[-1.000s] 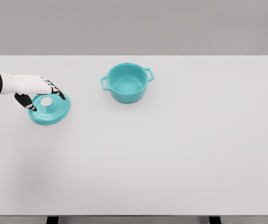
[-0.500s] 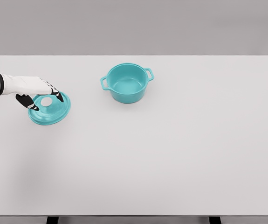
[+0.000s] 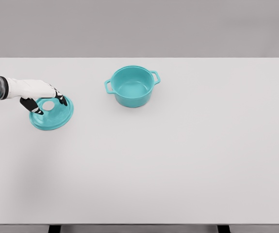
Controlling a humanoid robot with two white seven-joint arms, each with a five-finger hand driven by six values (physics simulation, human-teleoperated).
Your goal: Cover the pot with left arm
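Here's the left hand (image 3: 41, 94) reaching in from the picture's left edge, white forearm stretched out over the white table (image 3: 178, 165), and it sits right over the teal lid (image 3: 52, 114), which lies at the left side of the table, well apart from the pot. The black-tipped fingers (image 3: 61, 98) curl down on either side of the lid's white knob (image 3: 48, 105), one set toward the near left, another toward the right, so the knob shows between them; whether they are truly squeezing it or only bracketing it, I cannot tell from this angle. The lid looks slightly tilted, its far edge under the hand, its near rim toward the camera. Over in the middle of the table, a bit toward the far edge, stands the teal pot (image 3: 132, 87), upright and uncovered, its inside in plain view, with one small handle poking out at the left and another at the upper right
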